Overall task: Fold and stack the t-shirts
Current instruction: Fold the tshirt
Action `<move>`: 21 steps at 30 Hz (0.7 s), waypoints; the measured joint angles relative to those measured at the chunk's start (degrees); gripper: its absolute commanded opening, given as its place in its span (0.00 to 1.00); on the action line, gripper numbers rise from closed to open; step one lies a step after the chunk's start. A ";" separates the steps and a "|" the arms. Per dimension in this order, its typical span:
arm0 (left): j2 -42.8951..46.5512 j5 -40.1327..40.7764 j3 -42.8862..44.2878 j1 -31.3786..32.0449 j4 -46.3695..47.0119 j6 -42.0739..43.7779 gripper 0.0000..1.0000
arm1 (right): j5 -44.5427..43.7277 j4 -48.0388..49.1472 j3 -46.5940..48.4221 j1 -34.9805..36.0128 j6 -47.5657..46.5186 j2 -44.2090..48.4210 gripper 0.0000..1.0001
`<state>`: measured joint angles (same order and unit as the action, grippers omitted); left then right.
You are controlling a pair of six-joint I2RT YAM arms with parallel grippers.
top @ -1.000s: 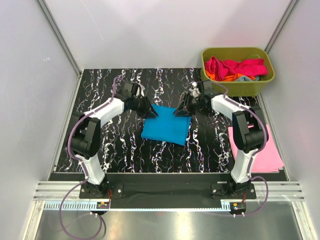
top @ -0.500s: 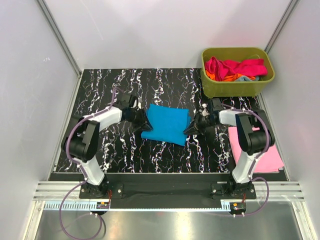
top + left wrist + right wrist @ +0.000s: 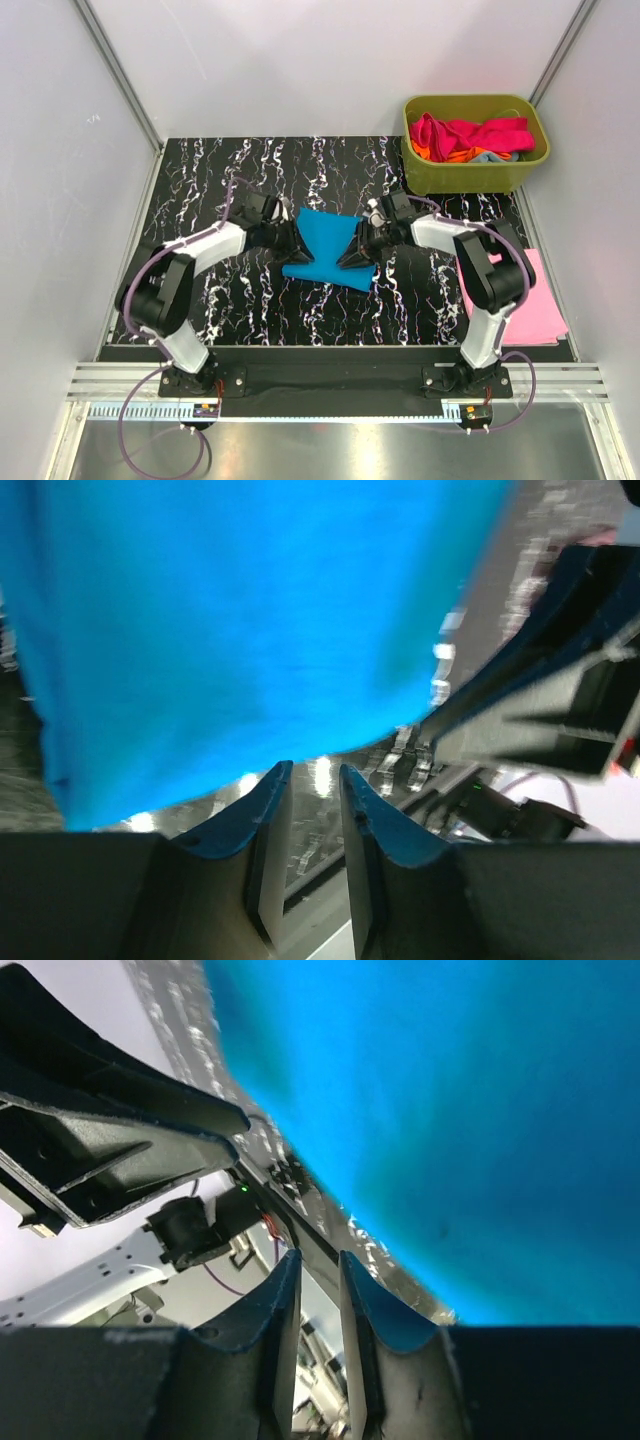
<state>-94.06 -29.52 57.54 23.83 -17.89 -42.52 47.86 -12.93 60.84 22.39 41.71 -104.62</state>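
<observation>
A folded bright cyan-blue t-shirt [image 3: 328, 243] lies flat in the middle of the black marbled table. My left gripper [image 3: 301, 260] is over its left near edge and my right gripper [image 3: 343, 263] is over its near right part, both pointing inward toward each other. In the left wrist view the jaws [image 3: 315, 780] stand a narrow gap apart with nothing between them, and the blue cloth [image 3: 250, 610] lies just beyond the tips. The right wrist view shows the same: a narrow empty gap [image 3: 320, 1265], with blue cloth [image 3: 480, 1110] beside it. A folded light pink t-shirt [image 3: 538, 305] lies at the right edge.
An olive-green tub [image 3: 478, 176] at the back right holds magenta [image 3: 480, 133], orange and grey-blue shirts. White walls enclose the table on the left, back and right. A metal rail runs along the near edge.
Both grippers have swung back in over the blue shirt from its left and right sides; the right one moved left the most. The shirt stays folded and flat.
</observation>
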 measured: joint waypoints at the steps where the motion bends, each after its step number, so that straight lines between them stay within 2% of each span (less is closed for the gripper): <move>1: -0.96 0.33 -0.70 -0.04 0.20 0.04 0.29 | 0.20 0.46 0.00 0.70 0.22 -1.49 0.29; 4: -3.50 1.86 -3.26 -0.22 0.85 0.55 0.28 | 0.24 1.77 -1.27 1.05 0.35 -4.48 0.29; 8: -4.74 2.91 -7.10 -0.44 1.51 1.55 0.27 | 0.07 3.26 -7.91 -1.27 0.07 -4.15 0.28; 10: -2.95 3.45 -8.63 -0.48 2.36 2.03 0.28 | 0.09 3.65 -12.31 -3.17 -1.22 -2.54 0.29; 13: 1.99 5.18 -11.23 -0.26 0.61 2.60 0.32 | -1.90 -0.63 -15.98 -5.11 -2.29 3.80 0.31; 16: 8.13 5.64 -11.32 0.28 -1.66 2.34 0.35 | -3.41 -4.48 -16.20 -5.42 -3.15 10.67 0.34; 18: 10.97 5.60 -9.79 0.87 -2.01 1.81 0.35 | -3.87 -5.97 -14.95 -5.53 -3.28 13.97 0.40; 21: 10.25 5.31 -5.27 2.29 -1.29 0.61 0.34 | -4.57 -7.10 -9.64 -5.57 -3.30 13.62 0.41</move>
<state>-83.81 -24.21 52.27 26.13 -19.18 -41.91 43.29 -20.03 51.20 16.82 38.41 -91.00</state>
